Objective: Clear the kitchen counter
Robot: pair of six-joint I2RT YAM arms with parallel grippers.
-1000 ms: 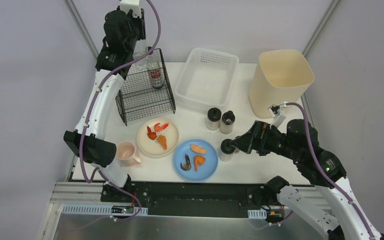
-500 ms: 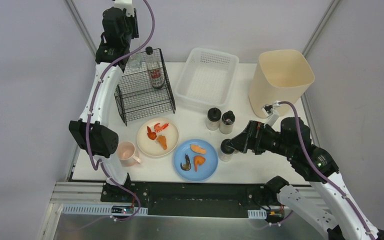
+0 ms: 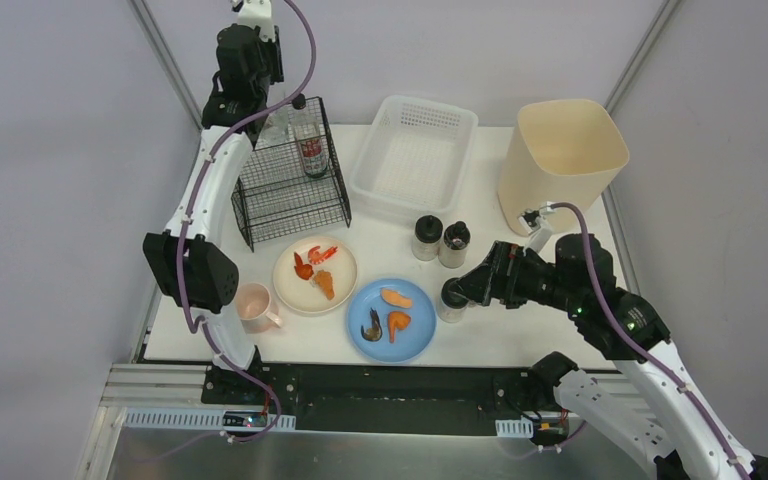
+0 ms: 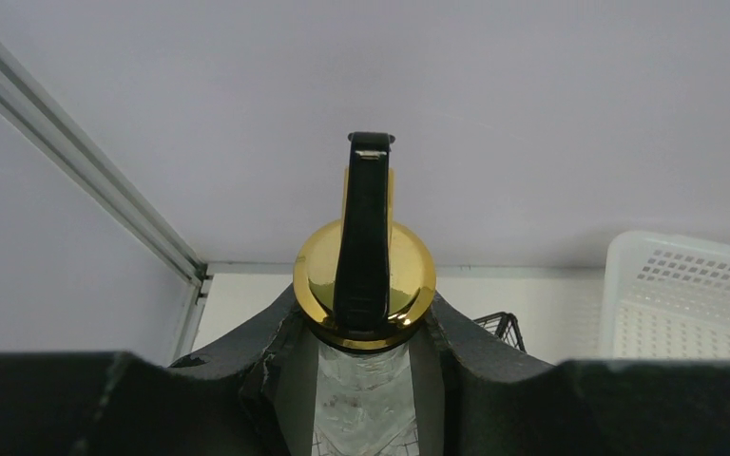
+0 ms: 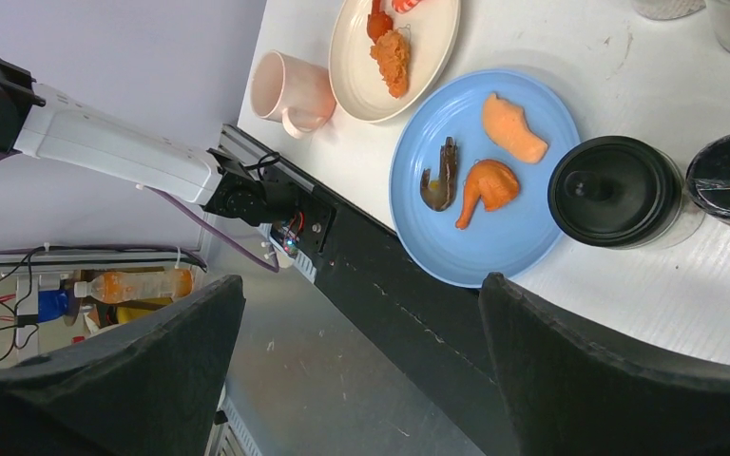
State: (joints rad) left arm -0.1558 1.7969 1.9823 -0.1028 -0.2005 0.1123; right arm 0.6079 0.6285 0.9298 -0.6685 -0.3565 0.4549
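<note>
The counter [image 3: 490, 345] spread beneath both grippers, loaded with dishes, so the clearing looked far from done. Beyond the right gripper [image 3: 468, 284] stood the bin [image 3: 530, 190], likely for scraps. Further off to that gripper's left sat the basket [image 3: 412, 165], empty and probably meant for dishes.

The rack [image 3: 290, 195] stood directly below the left gripper [image 4: 363, 347]. That gripper was clenched on the neck of a gold-capped glass bottle [image 4: 365, 285], held upright so nothing spilled, apparently for shelving beside a second bottle [image 3: 309, 150]. Whether it rested on the rack I could not tell.

The right gripper was spread wide, grasping nothing. The blue plate [image 5: 475, 242] of food lay just under it and a black-lidded jar [image 5: 618, 190] sat just beside one finger, not between them. The wide spread suited the jar's girth.
</note>
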